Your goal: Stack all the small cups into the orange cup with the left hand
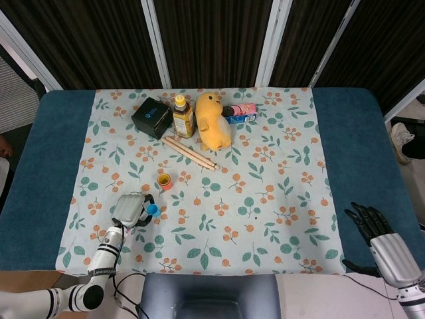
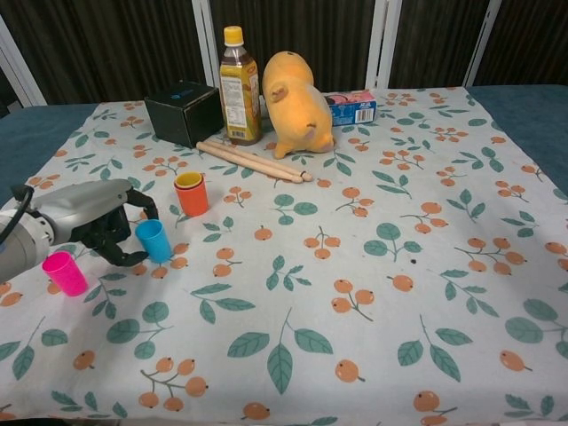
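We see the left robot hand (image 2: pixel 98 222) curled around the blue cup (image 2: pixel 153 240), grip uncertain; orange cup (image 2: pixel 191 193) behind, pink cup (image 2: pixel 65 273) beside; right robot hand (image 1: pixel 372 222) spread wide, holding nothing

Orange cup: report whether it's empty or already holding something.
Not empty. The orange cup stands upright with a yellow cup nested inside, its rim showing at the top.

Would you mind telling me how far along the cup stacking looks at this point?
Done: a yellow cup already sits inside the orange cup. In hand: the left hand has its fingers curled around the blue cup, which stands on the cloth; a firm grip cannot be confirmed. Left: carrying the blue cup into the stack, then the pink cup, standing untouched nearby. The right hand rests off to the side.
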Controlling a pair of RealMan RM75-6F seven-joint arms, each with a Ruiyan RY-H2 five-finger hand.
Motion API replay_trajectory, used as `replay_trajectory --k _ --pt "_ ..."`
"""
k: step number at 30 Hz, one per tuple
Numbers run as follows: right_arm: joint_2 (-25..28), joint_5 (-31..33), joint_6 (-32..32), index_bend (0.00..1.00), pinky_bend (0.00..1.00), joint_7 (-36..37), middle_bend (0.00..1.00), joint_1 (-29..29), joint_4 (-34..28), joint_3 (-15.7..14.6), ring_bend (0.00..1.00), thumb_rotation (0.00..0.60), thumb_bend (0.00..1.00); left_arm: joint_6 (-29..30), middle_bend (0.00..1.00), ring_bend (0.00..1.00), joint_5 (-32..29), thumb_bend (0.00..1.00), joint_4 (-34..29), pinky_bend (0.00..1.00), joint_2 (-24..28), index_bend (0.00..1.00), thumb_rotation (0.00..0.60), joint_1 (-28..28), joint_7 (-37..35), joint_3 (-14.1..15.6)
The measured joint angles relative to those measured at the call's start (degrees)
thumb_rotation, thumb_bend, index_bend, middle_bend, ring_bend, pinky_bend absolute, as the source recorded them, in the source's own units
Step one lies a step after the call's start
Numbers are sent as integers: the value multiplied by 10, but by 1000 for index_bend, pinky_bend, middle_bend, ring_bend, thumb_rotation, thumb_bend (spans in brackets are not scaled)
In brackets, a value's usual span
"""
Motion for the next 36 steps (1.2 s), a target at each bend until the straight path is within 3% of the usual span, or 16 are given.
replay_trajectory --k 15,21,28,36 --pt "0 0 0 0 0 0 0 0 -1 0 0 600 118 9 1000 1000 14 337 -18 1000 11 588 600 3 -10 -6" --pt "2 2 -1 0 0 4 0 1 0 0 0 600 118 13 1000 1000 2 337 -32 1000 23 588 600 -5 -20 -40" --pt "3 9 -2 0 0 7 0 1 -1 3 0 600 118 8 1000 1000 -47 338 -43 1000 33 588 600 -39 -27 -106" --pt "6 15 -3 0 0 12 0 2 -1 6 0 600 118 -2 1000 1000 -97 337 -2 1000 3 588 600 -87 -3 -129"
